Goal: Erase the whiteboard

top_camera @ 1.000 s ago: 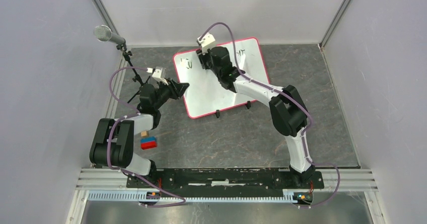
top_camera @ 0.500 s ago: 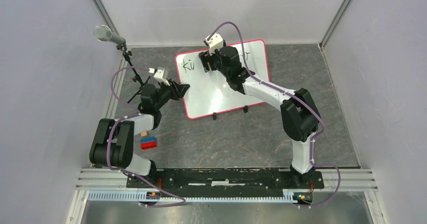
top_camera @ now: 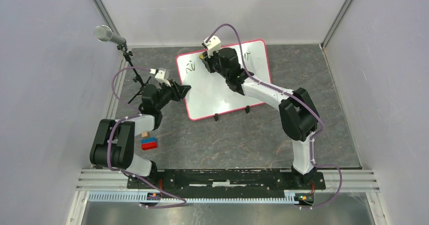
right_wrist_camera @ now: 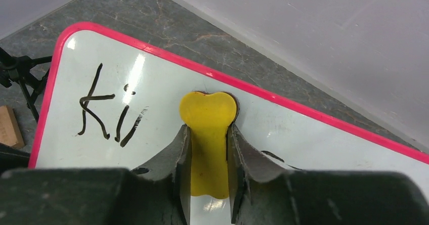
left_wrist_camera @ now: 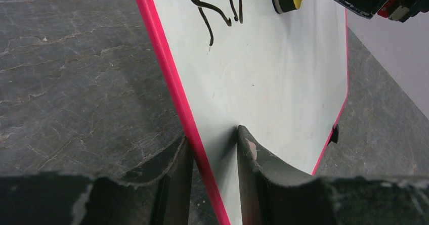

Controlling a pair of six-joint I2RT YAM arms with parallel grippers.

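The whiteboard, white with a red-pink rim, lies at the back of the table, its two black feet on the near edge. Black handwriting remains near its far left corner, and also shows in the left wrist view. A short black stroke lies beside my right fingers. My left gripper is shut on the board's left rim, one finger on each side. My right gripper is shut on a yellow eraser and presses it on the board near the far edge, just right of the writing.
A microphone on a stand rises at the back left. A blue and red block and a small wooden block lie by the left arm. Grey walls close in the table on three sides.
My right gripper swept the eraser a little right, then back left along the board's far edge. The board turned slightly. My left gripper kept its hold on the rim.
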